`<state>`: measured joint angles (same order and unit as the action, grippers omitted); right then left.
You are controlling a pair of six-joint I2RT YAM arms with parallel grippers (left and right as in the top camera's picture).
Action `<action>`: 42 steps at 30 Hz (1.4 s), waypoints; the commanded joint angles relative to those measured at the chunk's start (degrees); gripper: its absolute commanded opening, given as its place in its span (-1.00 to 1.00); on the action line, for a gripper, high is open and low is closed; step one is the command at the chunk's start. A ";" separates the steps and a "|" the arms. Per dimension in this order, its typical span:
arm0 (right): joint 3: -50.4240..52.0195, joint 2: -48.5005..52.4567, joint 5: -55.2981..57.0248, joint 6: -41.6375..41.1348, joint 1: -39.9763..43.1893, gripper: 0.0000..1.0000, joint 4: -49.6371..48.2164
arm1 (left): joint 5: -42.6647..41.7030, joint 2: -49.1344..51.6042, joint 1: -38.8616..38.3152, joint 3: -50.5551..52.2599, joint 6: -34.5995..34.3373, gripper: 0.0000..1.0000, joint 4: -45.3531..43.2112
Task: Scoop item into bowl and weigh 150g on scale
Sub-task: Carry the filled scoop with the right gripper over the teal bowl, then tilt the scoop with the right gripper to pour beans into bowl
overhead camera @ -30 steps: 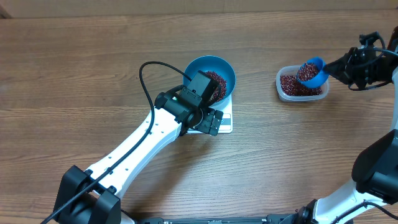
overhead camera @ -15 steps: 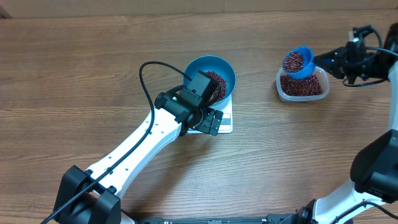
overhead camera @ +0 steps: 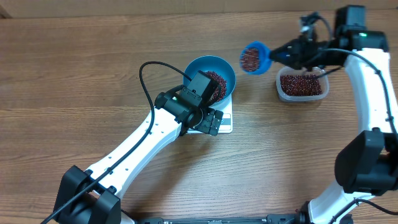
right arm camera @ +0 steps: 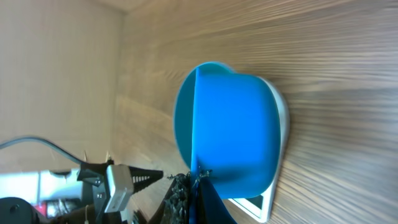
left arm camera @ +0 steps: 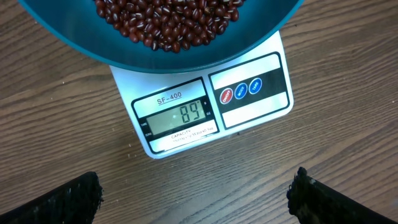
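- The right gripper (overhead camera: pixel 287 53) has its fingers clamped on the handle of a small blue scoop (overhead camera: pixel 254 57), loaded with beans (overhead camera: pixel 250 58), in the air between the clear tub (overhead camera: pixel 302 84) and the blue bowl (overhead camera: pixel 211 76).
- The bowl sits on the white scale (left arm camera: pixel 214 106), already holding a layer of beans; the display (left arm camera: pixel 180 116) reads 89, so the target is not yet met.
- The left gripper (left arm camera: pixel 193 202) hovers above the scale's front edge, fingers spread wide and holding nothing.
- The step in hand looks like carrying another load across the worktop (overhead camera: pixel 93 74).
- Next, the scoop needs to be brought over the bowl and tipped gently, watching the reading.
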<state>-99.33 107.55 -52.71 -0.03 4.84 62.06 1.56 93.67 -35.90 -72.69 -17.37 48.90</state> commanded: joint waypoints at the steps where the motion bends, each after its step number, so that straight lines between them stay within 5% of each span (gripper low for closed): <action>1: -2.25 -0.17 1.70 0.50 -4.31 -0.93 -1.81 | 0.50 -0.22 -0.02 -0.22 1.29 0.99 0.13; 7: -5.29 -0.17 15.52 0.61 -10.54 -0.93 -2.03 | 0.50 -0.22 -0.02 -0.22 1.29 0.99 0.13; 26: -10.67 -0.17 36.24 18.78 -24.28 -0.93 -1.62 | 0.50 -0.22 -0.02 -0.22 1.29 0.99 0.13; 42: -10.67 -0.17 36.79 17.68 -24.72 -0.92 -1.60 | 0.50 -0.22 -0.02 -0.22 1.29 0.99 0.13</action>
<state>-108.20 107.55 -16.16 17.12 -20.12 60.90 1.56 93.67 -35.90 -72.69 -17.37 48.90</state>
